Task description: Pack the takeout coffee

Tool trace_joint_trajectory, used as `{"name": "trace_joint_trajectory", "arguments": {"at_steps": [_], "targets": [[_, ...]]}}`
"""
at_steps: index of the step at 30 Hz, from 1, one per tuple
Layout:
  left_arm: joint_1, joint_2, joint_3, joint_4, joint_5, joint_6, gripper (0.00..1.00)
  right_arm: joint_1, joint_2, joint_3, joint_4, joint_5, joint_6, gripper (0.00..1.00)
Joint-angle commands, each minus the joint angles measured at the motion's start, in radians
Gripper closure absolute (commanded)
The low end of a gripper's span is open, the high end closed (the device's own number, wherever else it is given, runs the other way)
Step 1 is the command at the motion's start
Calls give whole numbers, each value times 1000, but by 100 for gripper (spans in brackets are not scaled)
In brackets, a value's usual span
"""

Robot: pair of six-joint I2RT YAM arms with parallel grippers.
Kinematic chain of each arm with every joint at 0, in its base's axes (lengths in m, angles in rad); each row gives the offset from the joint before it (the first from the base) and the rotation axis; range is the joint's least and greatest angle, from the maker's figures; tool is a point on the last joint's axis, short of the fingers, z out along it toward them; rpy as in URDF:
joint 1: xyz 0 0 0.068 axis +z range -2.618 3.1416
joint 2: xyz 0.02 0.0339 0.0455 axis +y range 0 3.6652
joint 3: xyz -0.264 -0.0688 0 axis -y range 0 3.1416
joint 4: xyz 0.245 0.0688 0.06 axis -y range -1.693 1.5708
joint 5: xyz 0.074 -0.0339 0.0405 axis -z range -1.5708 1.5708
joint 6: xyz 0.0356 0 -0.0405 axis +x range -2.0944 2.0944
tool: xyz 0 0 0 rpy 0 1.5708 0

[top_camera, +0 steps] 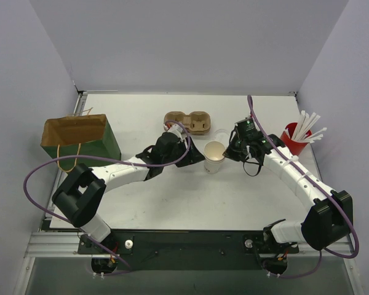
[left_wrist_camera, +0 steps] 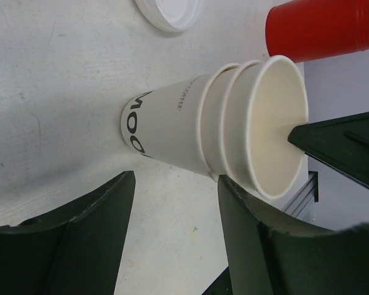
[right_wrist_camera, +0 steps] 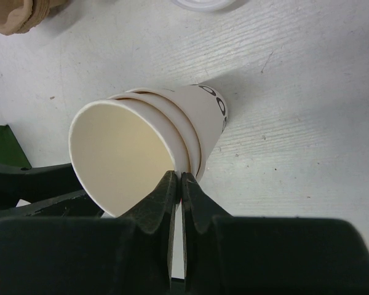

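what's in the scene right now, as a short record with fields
cup stack: three nested, upright, no lid on
right gripper: shut on the stack's top rim
left gripper: open, at the stack's left side
lid: lying flat behind the stack
carrier: no cups in it
paper bag: upright, far left
red straw cup: far right

white table (top_camera: pixel 172 203), plain pale grey walls (top_camera: pixel 190 43) on three sides, even soft light
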Motion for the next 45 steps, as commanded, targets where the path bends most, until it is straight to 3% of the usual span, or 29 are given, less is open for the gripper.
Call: {"name": "trace_joint_trajectory", "arguments": {"at_steps": [1,13,21,35,45], "targets": [[-5,28,42,-24,-70,26,34,13,-4,2,44,-27,27,100],[-4,-41,50,-130,-118,65,35,11,13,8,37,2,13,100],[50,-139,-14,-58,-31,27,37,14,37,-9,60,-5,13,100],[65,-6,32,39,23,0,39,27,43,-1,60,-16,9,100],[85,-59,-11,50,20,-9,39,28,52,0,60,-13,9,100]]}}
